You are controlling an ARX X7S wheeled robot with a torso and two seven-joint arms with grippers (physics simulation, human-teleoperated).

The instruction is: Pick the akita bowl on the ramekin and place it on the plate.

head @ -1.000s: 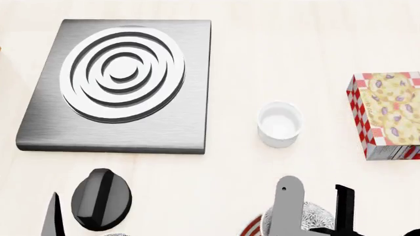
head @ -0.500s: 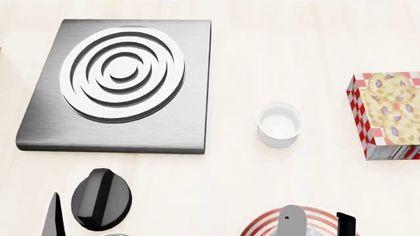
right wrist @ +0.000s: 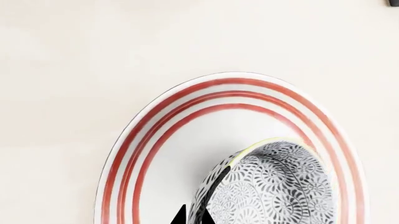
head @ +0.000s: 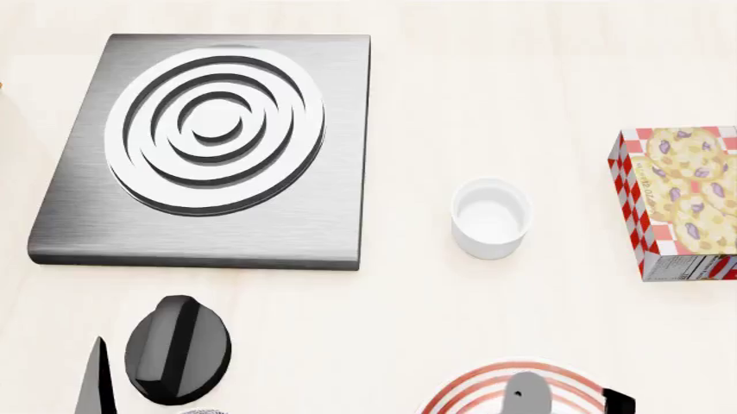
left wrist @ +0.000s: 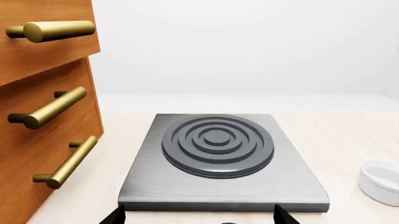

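The akita bowl, speckled grey-black on white, is over the red-ringed plate in the right wrist view. It looks tilted, and I cannot tell whether it touches the plate. My right gripper is shut on the bowl's rim, one tip on each side of the wall. In the head view only the plate's far edge and a right finger show at the bottom; the bowl is out of that view. The white ramekin stands bare mid-table. My left gripper is open with nothing in it, near the stove's front edge.
A grey stove plate with white rings lies at the far left, with a black knob in front of it. A cookie box sits at the right edge. Wooden drawers with brass handles stand beside the stove.
My right gripper has dropped toward the bottom edge of the head view, taking the bowl out of that view. More of the plate's rim now shows. The left arm has not moved.
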